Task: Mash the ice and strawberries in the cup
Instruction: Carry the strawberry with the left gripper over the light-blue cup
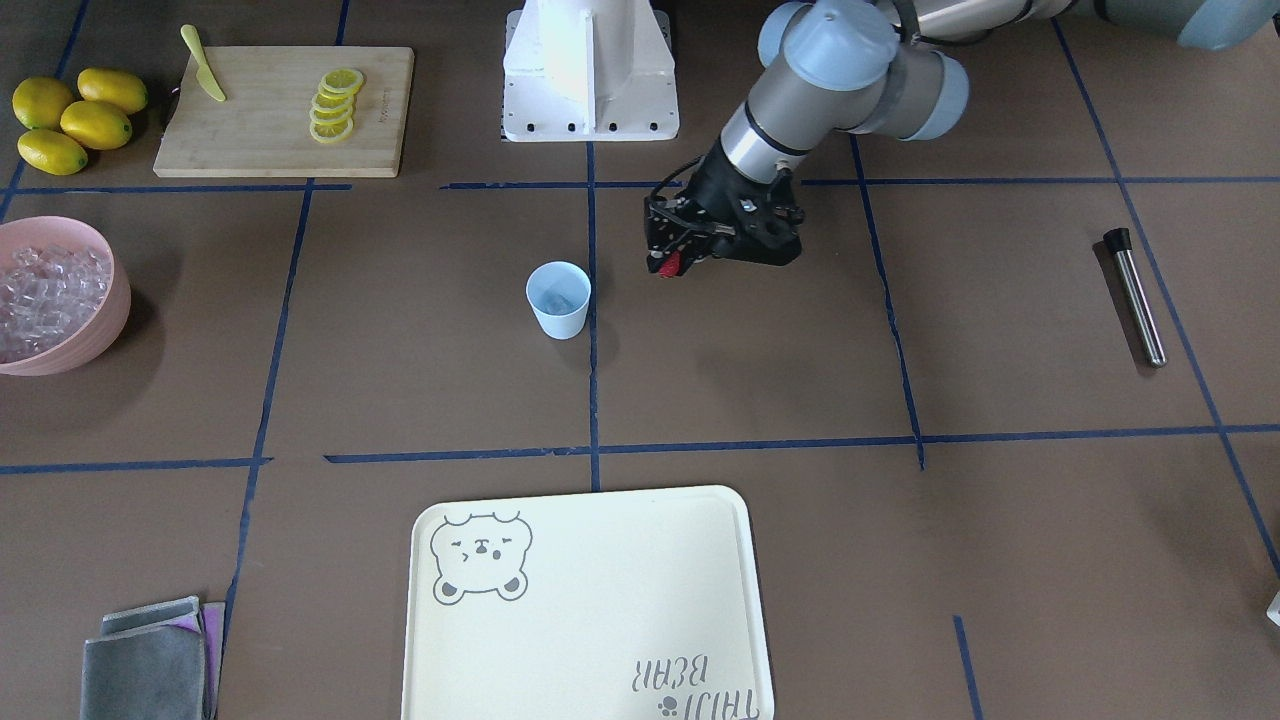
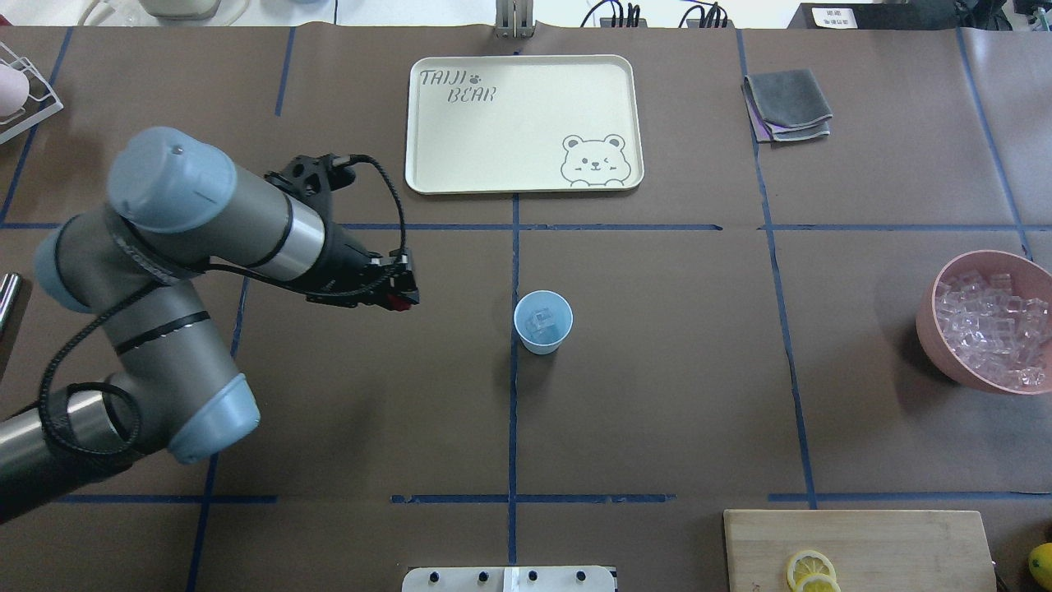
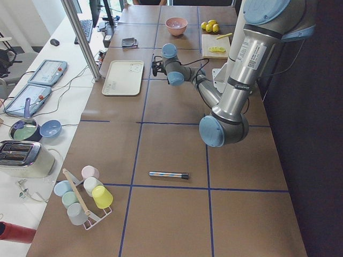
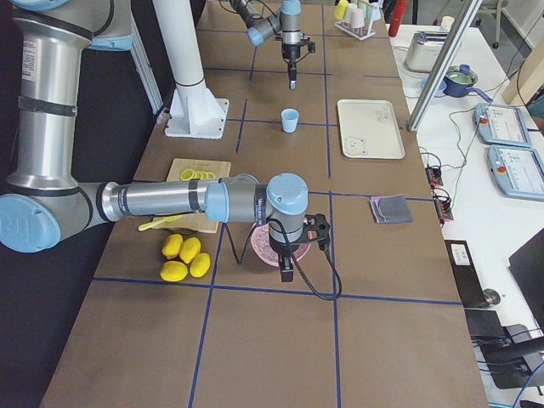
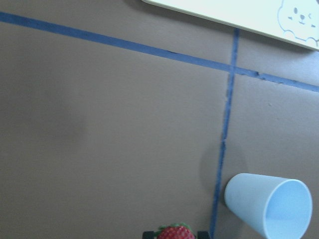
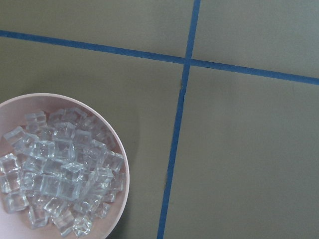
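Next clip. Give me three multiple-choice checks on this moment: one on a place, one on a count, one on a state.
1. Where is the strawberry?
A) inside the cup
B) in the left jaws, beside the cup
C) nowhere in view

2. How many whole lemons lie by the cutting board?
A) two
B) six
C) four

3. How does the cup stand?
A) upright
B) tipped over
C) upside down

Answers:
1 B, red shows between the jaws, off to the cup's side.
2 C, four show in the front-facing view.
3 A, its open rim faces up.
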Robot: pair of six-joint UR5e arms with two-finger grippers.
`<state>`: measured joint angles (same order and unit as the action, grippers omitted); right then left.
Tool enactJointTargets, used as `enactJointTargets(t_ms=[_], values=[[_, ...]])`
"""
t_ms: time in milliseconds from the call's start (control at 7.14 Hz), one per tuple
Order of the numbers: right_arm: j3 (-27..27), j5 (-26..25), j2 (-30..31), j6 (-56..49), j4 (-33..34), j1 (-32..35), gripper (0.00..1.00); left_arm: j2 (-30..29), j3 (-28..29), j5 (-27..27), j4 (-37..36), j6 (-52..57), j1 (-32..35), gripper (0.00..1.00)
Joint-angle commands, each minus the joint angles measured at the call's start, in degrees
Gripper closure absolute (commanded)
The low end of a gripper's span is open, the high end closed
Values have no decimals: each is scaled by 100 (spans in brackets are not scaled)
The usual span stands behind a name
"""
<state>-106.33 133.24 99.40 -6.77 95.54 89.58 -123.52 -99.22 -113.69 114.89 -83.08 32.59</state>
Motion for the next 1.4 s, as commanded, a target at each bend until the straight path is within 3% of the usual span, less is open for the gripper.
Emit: enactJointTargets(t_ms=[0,280,560,840,1120,1260], values=[[-1,9,0,0,-1,-2,0,-750,673,374,34,-50,-174,100],[-1,27,0,0,-1,-2,0,-779,737,418,104,-59,-270,100],[16,62,0,0,-1,-2,0,-884,807,785,226,-59,-394,93],[16,71,9,0,-1,-2,0,-894,1009,805,464,-59,-455,84],[16,71,0,0,-1,-2,0,-885,983,805,473,-59,-526,82],[16,71,0,0,-1,-2,0,-885,974,805,473,-59,-526,64]])
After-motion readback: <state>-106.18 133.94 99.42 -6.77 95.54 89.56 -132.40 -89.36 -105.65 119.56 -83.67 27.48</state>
